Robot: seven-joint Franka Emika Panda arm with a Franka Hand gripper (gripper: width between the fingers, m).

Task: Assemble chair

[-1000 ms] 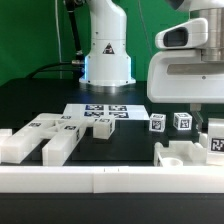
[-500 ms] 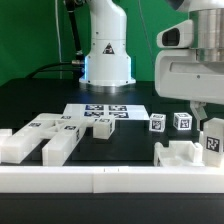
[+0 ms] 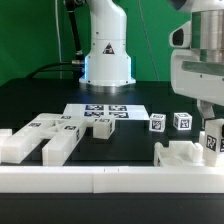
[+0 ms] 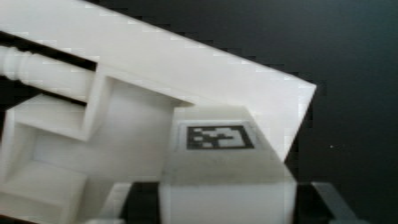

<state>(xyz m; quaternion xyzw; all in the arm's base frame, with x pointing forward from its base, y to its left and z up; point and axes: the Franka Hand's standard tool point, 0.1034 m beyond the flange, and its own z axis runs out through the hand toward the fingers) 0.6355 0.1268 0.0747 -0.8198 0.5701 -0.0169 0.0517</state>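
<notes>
Exterior view's right: gripper [image 3: 207, 115] just above tagged block [image 3: 213, 140] standing in slotted piece [image 3: 180, 157]. Fingers seemingly flank block [image 4: 222, 140]; clenched on it.

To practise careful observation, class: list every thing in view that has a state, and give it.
Chunky white slotted chair piece: lying flat, tagged block being screwed into its corner.
Small white tagged block: upright, under the gripper.
Gripper: straddling that block; shut on it.
Two small white tagged cubes: loose, apart.
Long white tagged blocks: lying loose, unassembled.
</notes>
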